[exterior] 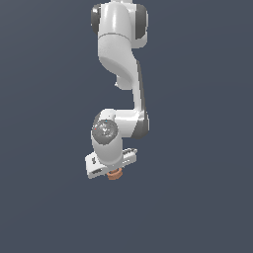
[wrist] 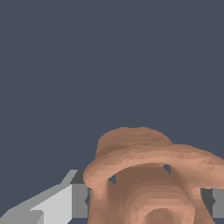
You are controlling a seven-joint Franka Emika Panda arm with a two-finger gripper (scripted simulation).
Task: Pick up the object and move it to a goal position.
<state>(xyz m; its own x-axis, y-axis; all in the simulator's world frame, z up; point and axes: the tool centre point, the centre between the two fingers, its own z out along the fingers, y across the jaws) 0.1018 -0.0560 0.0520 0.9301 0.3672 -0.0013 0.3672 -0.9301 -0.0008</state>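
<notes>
You have the orange-brown object (exterior: pixel 114 174) sitting directly under the white gripper (exterior: pixel 113 170), peeking out below the hand in the exterior view. In the wrist view the object (wrist: pixel 148 183) fills the space between the 2 grey fingers (wrist: pixel 79 200), which press against its sides, so your gripper is pinched onto it. The arm (exterior: pixel 121 74) hangs down over plain dark-grey ground (exterior: pixel 44 207).

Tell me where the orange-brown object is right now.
In the exterior view the object sits just below centre, tucked under the white gripper; the wrist view shows it between the jaws.
</notes>
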